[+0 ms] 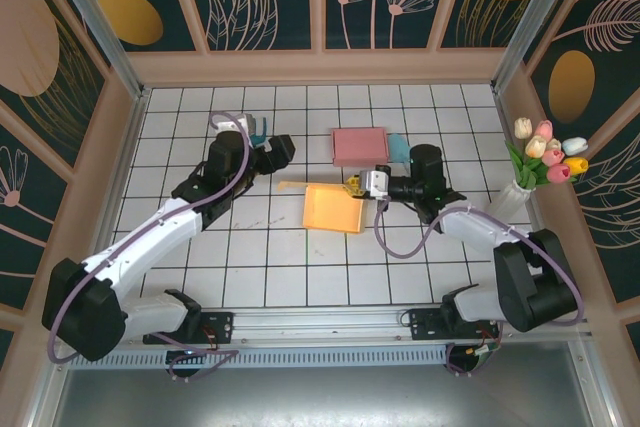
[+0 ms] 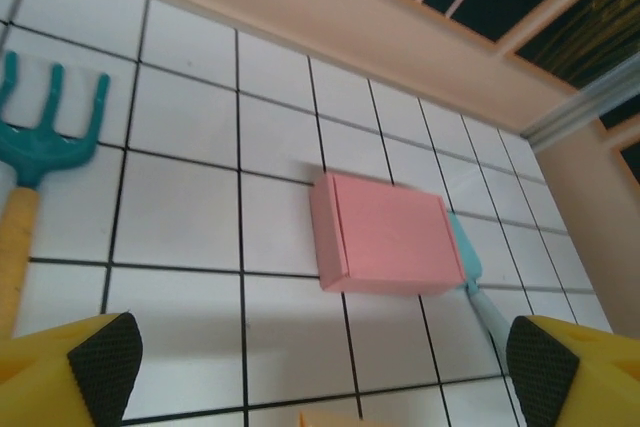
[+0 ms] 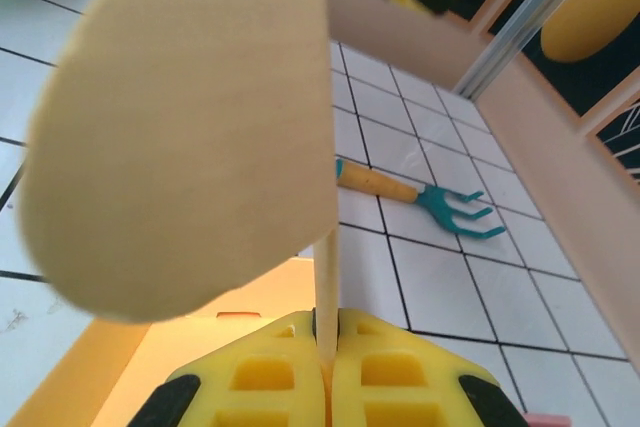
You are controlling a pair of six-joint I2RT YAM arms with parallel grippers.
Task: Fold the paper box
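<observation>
Pinching paper box [image 1: 333,209] by its upright flap [image 3: 190,127], R gripper [image 3: 328,347] clamped tight; box body flat on tiles just below it; L gripper [image 2: 325,367] jaws wide apart, holding nothing; pink box [image 2: 385,232] ahead of it, teal rake [image 2: 50,122] off to its left

Teal hand rake [image 2: 45,147] with yellow handle, tulips [image 1: 548,152] in white vase [image 1: 510,202], white tiled tabletop [image 1: 250,277]

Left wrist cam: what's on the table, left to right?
teal hand rake → pink box → teal tool lying against the box's right edge
</observation>
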